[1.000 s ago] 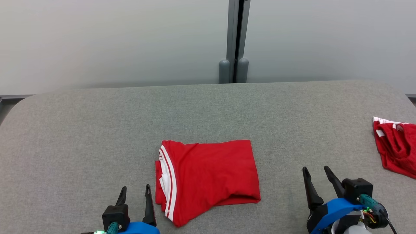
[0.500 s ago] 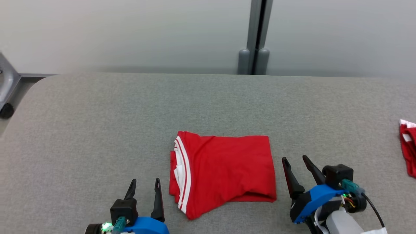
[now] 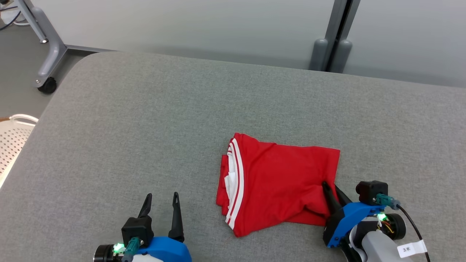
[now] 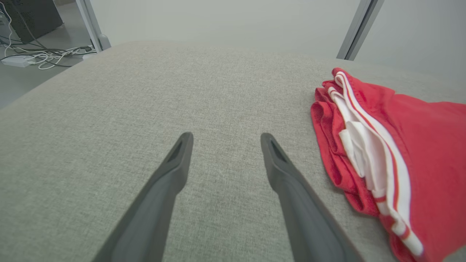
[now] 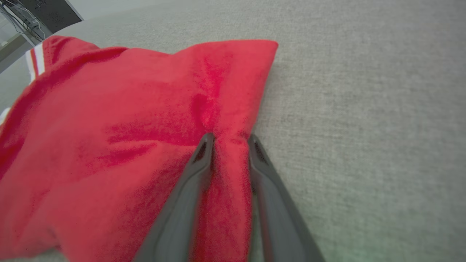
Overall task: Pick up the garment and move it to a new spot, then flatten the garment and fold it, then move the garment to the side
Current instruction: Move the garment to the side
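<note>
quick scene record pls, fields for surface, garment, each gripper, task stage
surface: grey fabric table
garment: red, white-striped trim, folded, lying on the table
right gripper: fingers pinching a ridge of the garment's right edge
left gripper: open, beside the garment's striped edge, not touching
task stage: folded; move to the side not yet done

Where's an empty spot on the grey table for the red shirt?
Bare table lies left of the red shirt, beyond the open left gripper, out to the rounded corner. The strip behind the shirt is free too. Crowded: the shirt's right edge, where the right gripper pinches it.
</note>
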`<state>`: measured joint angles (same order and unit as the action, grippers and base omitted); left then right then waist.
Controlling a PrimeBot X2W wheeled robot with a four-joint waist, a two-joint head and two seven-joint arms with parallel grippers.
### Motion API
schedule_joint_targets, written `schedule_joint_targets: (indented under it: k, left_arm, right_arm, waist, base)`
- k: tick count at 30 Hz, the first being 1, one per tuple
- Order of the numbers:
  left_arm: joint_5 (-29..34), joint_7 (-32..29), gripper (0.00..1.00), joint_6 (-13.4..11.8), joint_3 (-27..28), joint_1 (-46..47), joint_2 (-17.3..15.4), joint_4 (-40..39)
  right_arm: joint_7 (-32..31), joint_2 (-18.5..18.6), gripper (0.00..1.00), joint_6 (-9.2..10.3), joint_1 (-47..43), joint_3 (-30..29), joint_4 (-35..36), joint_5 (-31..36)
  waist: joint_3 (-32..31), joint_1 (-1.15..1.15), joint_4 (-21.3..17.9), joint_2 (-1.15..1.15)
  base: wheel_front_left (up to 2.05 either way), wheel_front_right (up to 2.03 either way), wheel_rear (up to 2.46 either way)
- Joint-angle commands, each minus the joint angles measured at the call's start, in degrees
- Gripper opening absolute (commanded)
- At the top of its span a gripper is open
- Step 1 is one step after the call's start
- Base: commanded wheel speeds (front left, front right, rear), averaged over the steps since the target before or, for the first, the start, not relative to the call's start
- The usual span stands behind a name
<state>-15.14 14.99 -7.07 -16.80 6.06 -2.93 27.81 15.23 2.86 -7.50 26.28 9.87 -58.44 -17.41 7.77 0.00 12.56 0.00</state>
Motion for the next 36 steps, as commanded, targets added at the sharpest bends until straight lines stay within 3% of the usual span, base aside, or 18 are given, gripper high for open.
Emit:
schedule_joint_targets:
  k: [1,7,16,26,32,36]
  left_arm:
    - [-0.1,0.3,1.0,-0.1,0.3,0.1,0.1,-0.3]
    - [1.3,0.3,1.0,0.9,0.2,-0.4,0.1,-0.7]
    - [1.5,0.3,1.0,1.5,0.2,0.9,0.0,-0.6]
    - [2.6,0.3,1.0,2.0,0.8,2.9,0.0,0.7]
    - [2.8,0.3,1.0,2.4,0.1,4.5,0.0,1.5]
    - [3.2,0.3,1.0,2.3,-0.4,5.6,0.0,2.0]
  right_arm:
    - [-0.2,0.2,0.0,0.02,0.0,0.4,-0.3,-0.9]
    - [0.0,0.3,0.0,0.01,0.6,-0.1,5.8,-0.3]
    - [0.0,0.2,0.0,0.01,1.6,4.7,12.5,-0.4]
    - [0.0,0.2,0.0,0.01,1.8,7.6,14.7,-4.3]
    - [0.0,0.8,0.0,0.01,3.1,8.2,15.2,-5.9]
    - [0.0,1.6,0.0,0.01,4.5,8.5,15.2,-4.9]
  waist:
    - [-0.1,0.0,-0.5,0.0]
    - [-1.2,0.0,-5.5,0.0]
    - [-2.1,0.0,-21.4,0.0]
    - [-0.5,0.0,-37.3,0.0]
    - [1.2,0.0,-41.9,0.0]
    - [2.3,0.0,-42.2,0.0]
  base:
    - [0.0,0.0,0.0]
    - [0.0,0.0,0.0]
    - [0.0,0.0,0.0]
    - [0.0,0.0,0.0]
    - [0.0,0.0,0.0]
    - [0.0,0.0,0.0]
